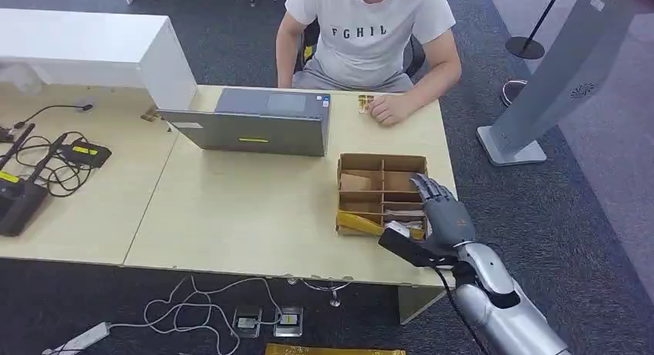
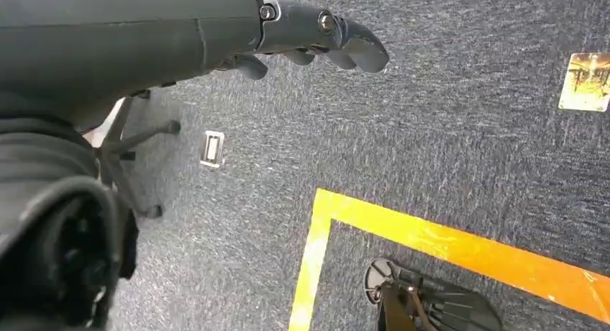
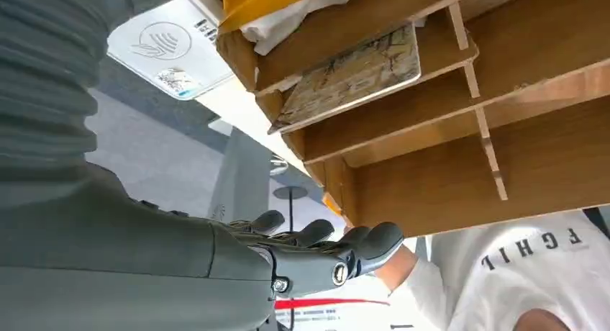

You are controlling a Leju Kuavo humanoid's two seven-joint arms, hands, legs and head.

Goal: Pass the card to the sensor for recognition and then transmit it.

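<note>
**Desk:** What are the fingers doing?

**Caption writer:** The right hand (image 1: pixel 441 213) hovers at the near right corner of the divided cardboard tray (image 1: pixel 345 163), fingers (image 3: pixel 360 245) extended and spread, holding nothing. The left hand (image 2: pixel 316 36) hangs over grey carpet, fingers extended with nothing in them.

**Desk:** And the card?

**Caption writer:** A patterned card (image 3: pixel 352 75) leans on edge in one of the tray's compartments beside the right hand, with yellow packaging (image 1: pixel 359 224) in the next slot. I take that card to be the one to lift. A white reader plate (image 3: pixel 169 47) marked with a wave symbol lies on the table just beside the tray; it looks like the sensor.

**Desk:** Beyond that?

**Caption writer:** A seated person in a white T-shirt rests a hand (image 1: pixel 389 108) at the far table edge near a small gold item; a grey laptop (image 1: pixel 258 123) stands between.

**Desk:** Risks?

**Caption writer:** The card leans between thin dividers, so broad fingers may slide over it without catching an edge, or push the light tray toward the table's lip. A weak pinch could drop the card short of the reader.
</note>
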